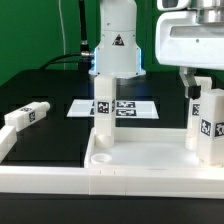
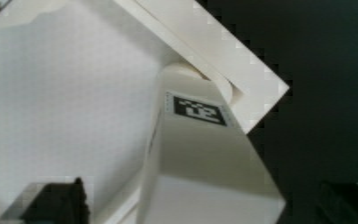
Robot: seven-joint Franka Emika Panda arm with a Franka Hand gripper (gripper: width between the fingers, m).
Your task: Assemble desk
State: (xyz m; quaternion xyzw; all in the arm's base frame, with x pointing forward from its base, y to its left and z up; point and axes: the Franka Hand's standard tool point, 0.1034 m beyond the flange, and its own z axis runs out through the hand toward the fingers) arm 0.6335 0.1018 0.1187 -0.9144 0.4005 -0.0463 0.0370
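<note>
Four legs were on view, three of them upright at the panel's corners. The fingers hung over one corner of the panel, which lay rim-up on the worktop so that its sockets faced upward. Directly between the fingers stood the near leg, upright in that corner socket.

In the wrist view the fingers sat parted, one to each side of the near leg. A strip of panel showed between the darker finger and the leg's flank. On that evidence I judged them open and holding nothing, straddling the leg rather than clamping it. Contact on the other side was too dim to rule out. The straddle made sense, since a leg has to be turned or pressed home from its top end, and the fingers were centred for that.

Well away from the fingers, toward the exterior view's left, the far leg stood upright in another corner socket. Farther off again, the loose leg lay on its side on the worktop, clear of the panel and free for a later pick. Beyond the panel, apart from the fingers, lay the marker board, carrying nothing.

Whether the near leg was fully seated could not be told. Judgement: roughly three-quarters through, with one leg outstanding.
</note>
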